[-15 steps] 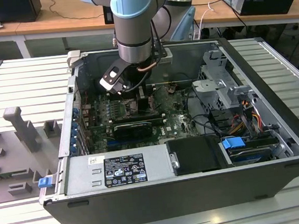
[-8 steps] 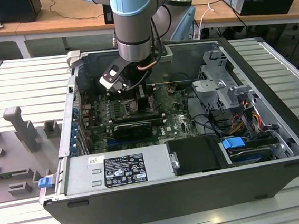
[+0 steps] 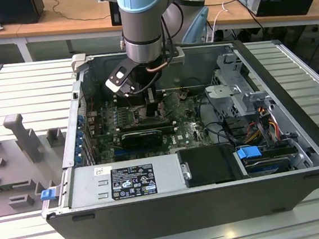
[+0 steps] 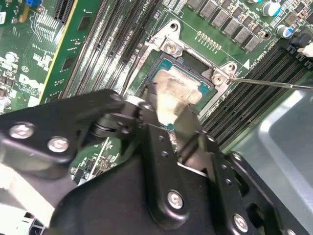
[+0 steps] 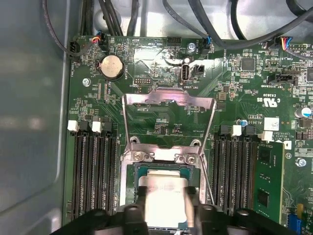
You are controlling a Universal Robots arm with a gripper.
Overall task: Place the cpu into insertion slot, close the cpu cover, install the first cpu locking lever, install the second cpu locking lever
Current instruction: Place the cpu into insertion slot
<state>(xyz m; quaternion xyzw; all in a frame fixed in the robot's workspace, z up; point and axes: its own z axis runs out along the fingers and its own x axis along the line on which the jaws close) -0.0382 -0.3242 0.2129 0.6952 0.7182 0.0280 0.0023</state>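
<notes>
The work looked to be in its first step: the cpu (image 5: 166,188) sat in the insertion slot (image 4: 193,61). Whether it was fully seated could not be told. It was not held between the fingers of the gripper (image 5: 166,208), which were open and apart above it. The cpu cover (image 5: 146,100) stood flipped up and away from the socket, its square window showing bare motherboard (image 5: 161,125) behind, so closing it was not yet done. A thin locking lever (image 4: 269,82) stuck out unlatched beside the socket in the second wrist view, and neither lever appeared to be hooked down. In the exterior view the arm (image 3: 141,19) came in from above and reached steeply down into the open computer case (image 3: 157,210), its wrist pointing at the board towards that view's left of centre.
</notes>
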